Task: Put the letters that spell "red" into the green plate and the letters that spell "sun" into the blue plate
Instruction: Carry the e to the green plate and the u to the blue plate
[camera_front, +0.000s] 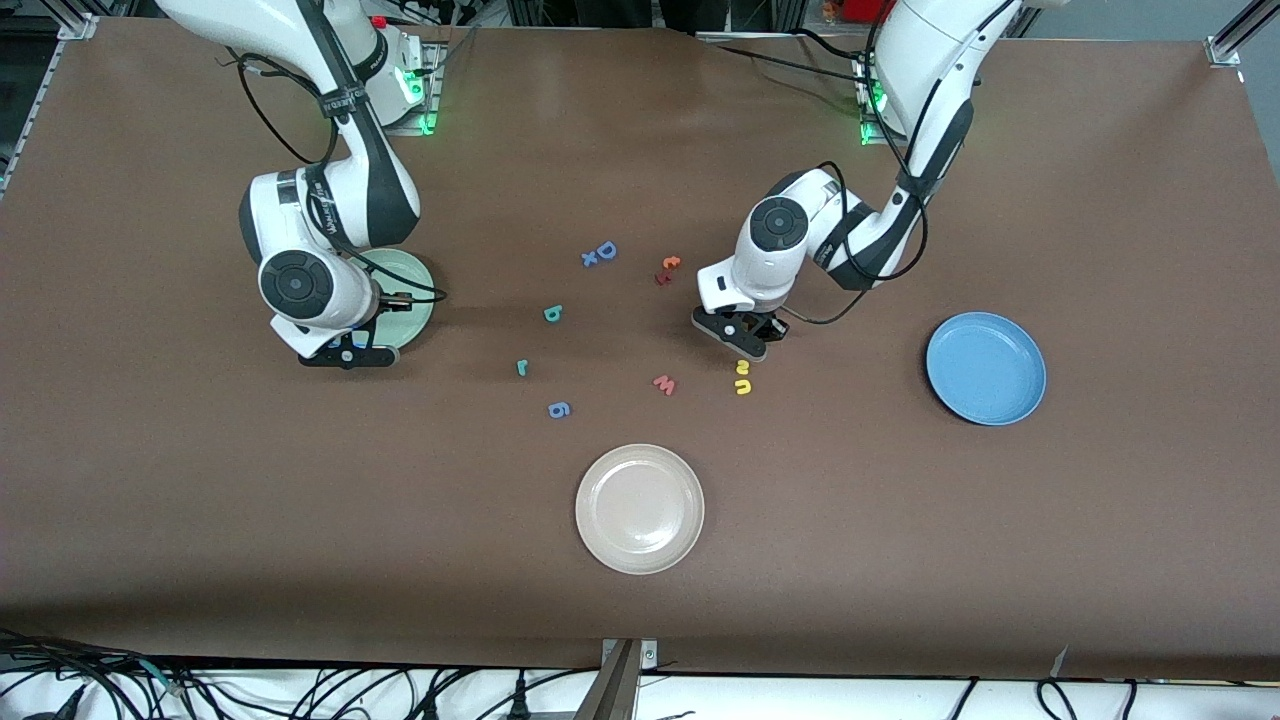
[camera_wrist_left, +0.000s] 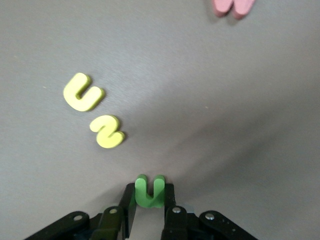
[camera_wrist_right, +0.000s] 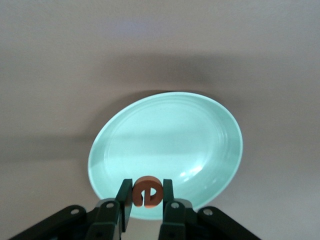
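Letters for "red": the orange "e" (camera_wrist_right: 146, 191) is pinched between the closed fingers of the right gripper (camera_front: 352, 352), well above the rim of the green plate (camera_wrist_right: 220, 145) at centre left of the front view; the teal "d" (camera_front: 553, 313) and teal "r" (camera_front: 521, 368) lie on the table (camera_front: 900, 550) near the middle of that view.
Letters for "sun": the green "n" (camera_wrist_left: 149, 191) is clamped in the closed fingers of the left gripper (camera_front: 747, 338), right of centre in the front view; whether it has left the table I cannot tell. The yellow "u" (camera_wrist_left: 82, 92) and yellow "s" (camera_wrist_left: 106, 131) lie just beside it.
Blue plate: sits at centre right (camera_front: 985, 367), well apart from the left gripper, nothing in it.
Done: no letter rests in either plate as far as can be seen.
Left: all six; judged closest is the "e", needing only a release over the green plate.
Not wanted: the cream plate (camera_front: 639, 508), low in the middle of the front view, and the red "w" (camera_front: 664, 384).
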